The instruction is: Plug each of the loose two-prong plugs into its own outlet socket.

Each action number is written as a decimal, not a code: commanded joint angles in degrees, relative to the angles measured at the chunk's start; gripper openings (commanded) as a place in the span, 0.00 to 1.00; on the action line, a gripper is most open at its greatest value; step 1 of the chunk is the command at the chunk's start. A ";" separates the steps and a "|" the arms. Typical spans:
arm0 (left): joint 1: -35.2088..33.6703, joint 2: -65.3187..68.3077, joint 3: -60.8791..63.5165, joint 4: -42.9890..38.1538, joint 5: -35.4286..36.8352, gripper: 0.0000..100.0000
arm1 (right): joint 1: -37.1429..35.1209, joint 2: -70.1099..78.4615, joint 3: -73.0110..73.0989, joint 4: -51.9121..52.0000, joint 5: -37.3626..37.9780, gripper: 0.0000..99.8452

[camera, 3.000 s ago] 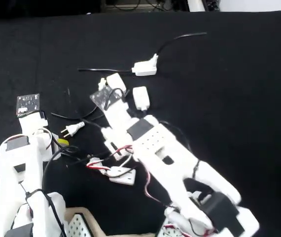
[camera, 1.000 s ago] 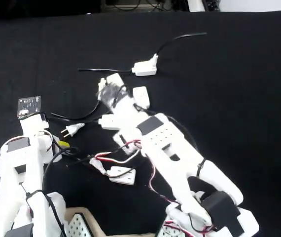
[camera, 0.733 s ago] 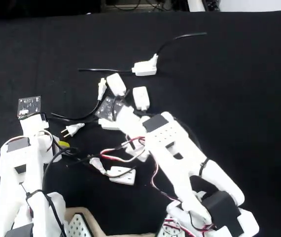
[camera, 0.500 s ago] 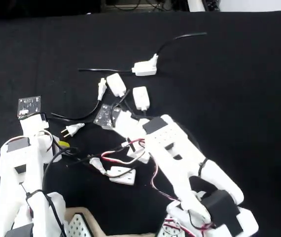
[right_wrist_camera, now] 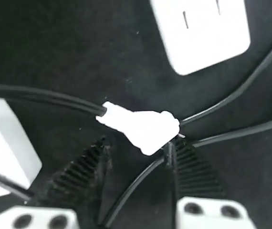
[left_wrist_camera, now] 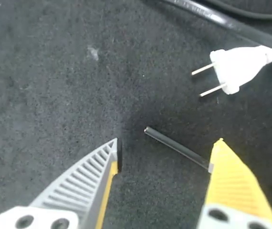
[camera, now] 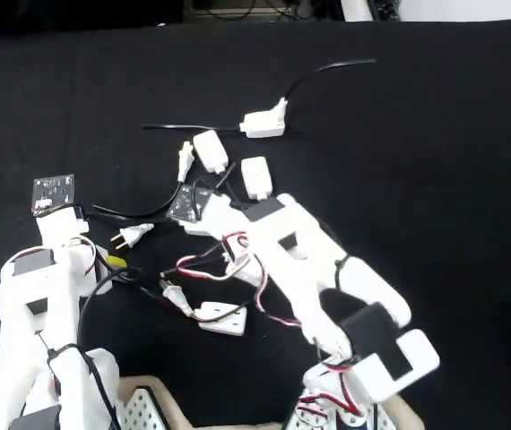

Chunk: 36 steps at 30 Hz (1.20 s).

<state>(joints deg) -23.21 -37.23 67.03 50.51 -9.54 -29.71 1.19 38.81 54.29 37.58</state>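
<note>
Right tool (right_wrist_camera: pixel 137 143) back; plug (right_wrist_camera: pixel 141 127) just ahead

On the table (camera: pixel 453 179), a far socket (camera: pixel 264 123) is set behind everything else, with a cable (camera: pixel 327 70) led from it toward the far right. Nearer, a left socket (camera: pixel 210 150) and a right socket (camera: pixel 255 176) are placed side by side, and a plug (camera: pixel 184 159) is laid just left of the left socket. The right arm (camera: pixel 309 269) is stretched from the near edge to just before these. A second plug (camera: pixel 133 236) is found between it and the left arm (camera: pixel 36 296), just beyond the left gripper (left_wrist_camera: pixel 164 160). A third plug (camera: pixel 173 293) is laid just beside a near socket (camera: pixel 220 315), left of the right arm.
</note>
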 commanded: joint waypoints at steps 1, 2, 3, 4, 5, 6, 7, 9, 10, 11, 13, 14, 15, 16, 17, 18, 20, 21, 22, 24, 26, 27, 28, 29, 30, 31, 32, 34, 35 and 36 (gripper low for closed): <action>-0.40 -1.05 -0.57 -1.05 -0.53 0.30 | 0.70 0.48 -3.47 -0.35 -2.99 0.18; -0.40 -1.05 -0.57 -1.05 -0.53 0.30 | 0.62 0.48 -3.91 -0.26 -3.96 0.18; -0.40 -1.05 -0.57 -1.05 -0.53 0.30 | 0.53 0.48 -4.18 -0.26 -4.66 0.18; -0.40 -1.05 -0.57 -1.05 -0.62 0.30 | 0.53 0.22 -4.62 -0.26 -5.27 0.18; -0.40 -1.05 -0.57 -1.05 -0.62 0.30 | 0.53 -0.40 -4.88 -0.26 -5.89 0.18; -0.40 -1.05 -0.57 -1.05 -0.62 0.30 | 0.53 -1.10 -5.14 -0.26 -6.15 0.18; -0.40 -1.05 -0.57 -1.05 -0.62 0.30 | 0.53 -2.15 -5.41 -0.26 -6.33 0.18; -0.31 -1.14 -0.57 -1.05 -0.62 0.30 | 0.53 -4.62 -5.58 -0.26 -6.33 0.19; -0.31 -1.14 -0.57 -1.05 -0.62 0.30 | 0.44 -6.11 -5.58 -0.26 -6.33 0.19; -0.31 -1.14 -0.57 -1.05 -0.62 0.30 | 0.44 -7.60 -5.32 -0.26 -6.33 0.19; -0.31 -1.14 -0.57 -1.05 -0.62 0.30 | 0.35 -10.07 -5.14 0.44 -6.33 0.19; -0.31 -1.14 -0.57 -1.05 -0.62 0.30 | 0.00 -10.95 -5.14 1.49 -6.33 0.19; -0.22 -1.14 -0.57 -1.05 -0.62 0.30 | -0.53 -11.56 -5.14 2.37 -6.33 0.19; -0.22 -1.14 -0.57 -1.05 -0.62 0.30 | -0.88 -11.82 -5.14 3.16 -6.33 0.19; -0.13 -1.14 -0.57 -1.05 -0.62 0.30 | -1.41 -11.82 -5.14 3.60 -6.33 0.19; -0.13 -1.14 -0.57 -1.05 -0.62 0.30 | -1.93 -11.82 -5.05 3.60 -6.33 0.19; -0.13 -1.14 -0.57 -1.05 -0.62 0.30 | -2.29 -11.47 -4.09 1.67 -5.98 0.19; -0.13 -1.14 -0.57 -1.05 -0.62 0.30 | -2.37 -10.95 -3.74 0.00 -5.89 0.19; -0.13 -1.14 -0.57 -1.05 -0.62 0.30 | -2.29 -10.15 -3.74 -1.23 -5.80 0.19; -0.13 -1.14 -0.57 -1.05 -0.62 0.30 | -2.11 -7.78 -4.18 -1.85 -4.75 0.19; -0.22 -1.14 -0.57 -1.05 -0.62 0.30 | -2.11 -4.70 -5.67 -1.05 -2.90 0.19; -0.22 -1.14 -0.57 -1.05 -0.62 0.30 | -2.11 -3.21 -6.81 0.09 -2.55 0.19; -0.22 -1.14 -0.57 -1.05 -0.62 0.30 | -2.11 -1.71 -8.22 1.85 -2.55 0.19; -0.22 -1.14 -0.57 -1.05 -0.62 0.30 | -2.11 -0.13 -9.98 3.69 -2.55 0.19; -0.22 -1.14 -0.57 -1.05 -0.62 0.30 | -2.11 1.19 -11.65 5.54 -2.64 0.19; -0.22 -1.14 -0.57 -1.05 -0.62 0.30 | -2.20 2.24 -13.14 7.21 -2.64 0.19; -0.22 -1.14 -0.57 -1.05 -0.62 0.30 | -2.29 3.21 -14.37 8.44 -2.64 0.19; -0.22 -1.14 -0.57 -1.05 -0.62 0.30 | -2.37 4.26 -16.04 10.02 -2.64 0.19; -0.22 -1.14 -0.57 -1.05 -0.62 0.30 | -2.37 4.26 -16.22 10.02 -2.64 0.19; -0.22 -1.14 -0.57 -1.05 -0.62 0.30 | -2.37 3.91 -16.48 9.93 -2.64 0.19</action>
<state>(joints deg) -23.21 -37.23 67.03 50.51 -9.45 -31.12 5.32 25.80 63.43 34.51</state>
